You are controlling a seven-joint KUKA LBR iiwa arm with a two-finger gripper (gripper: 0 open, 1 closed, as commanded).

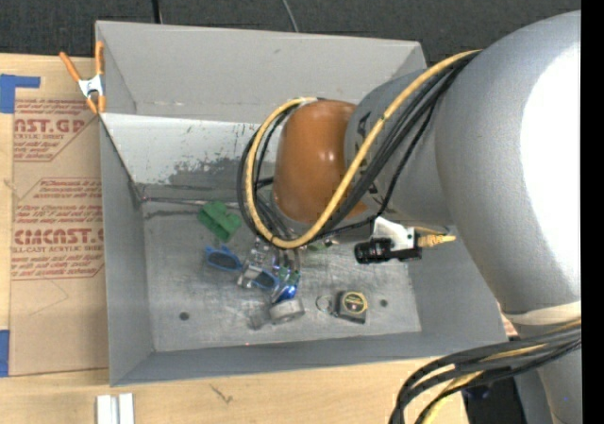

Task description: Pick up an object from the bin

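End effector (268, 271) hangs low under the orange cover (311, 167), mid-floor of the bin (123, 252), right in a small cluster of clutter. Can't tell if it's wide or narrow, or holding anything; cables and clutter hide the tips.

Nearest things:
- blue-and-silver piece (284, 294), just beside it on the near-right, probably touching
- blue clip-like item (221, 259), just left, long axis roughly left-right
- grey lump (274, 312), near side, against the blue-and-silver piece

Green block (219, 219) sits further off, far-left. Round black-and-yellow tape measure (352, 304) lies apart, near-right.

Likely target is the blue-and-silver piece. It lies slightly near-right of the end effector, so only a short shift is needed.
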